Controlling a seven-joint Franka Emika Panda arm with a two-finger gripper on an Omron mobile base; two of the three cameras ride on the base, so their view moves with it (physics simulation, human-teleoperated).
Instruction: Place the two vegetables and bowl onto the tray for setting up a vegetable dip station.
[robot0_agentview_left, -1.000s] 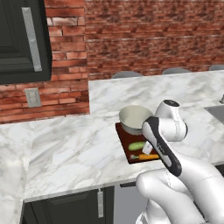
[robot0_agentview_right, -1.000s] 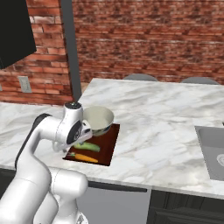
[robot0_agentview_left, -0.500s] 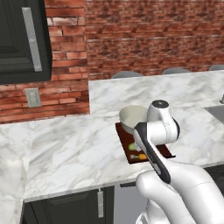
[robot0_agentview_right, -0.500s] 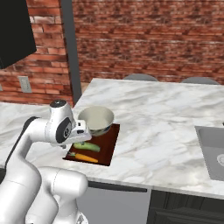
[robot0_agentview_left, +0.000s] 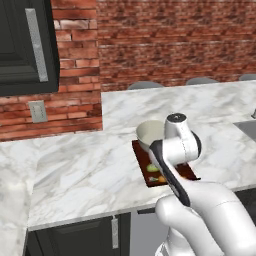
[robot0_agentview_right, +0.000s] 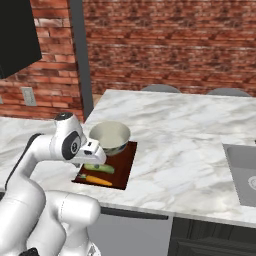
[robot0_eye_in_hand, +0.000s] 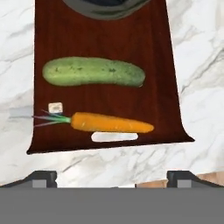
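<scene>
The arm has swung back from the flat reddish-brown tray. Stubby green cucumber, slim orange carrot and cream-white bowl all rest on it. Claw spread, empty. Placement appears complete.

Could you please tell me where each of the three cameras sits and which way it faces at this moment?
Left base view: behind the arm to its left, looking forward and down at the counter and brick wall; the white arm rises at lower right, covering part of the tray.
Right base view: behind to the right, facing the same counter; the arm rises at lower left.
Hand view: on the hand, looking down at the tray; dark finger tips at the bottom.
All three share the tray, bowl, cucumber and carrot.
</scene>
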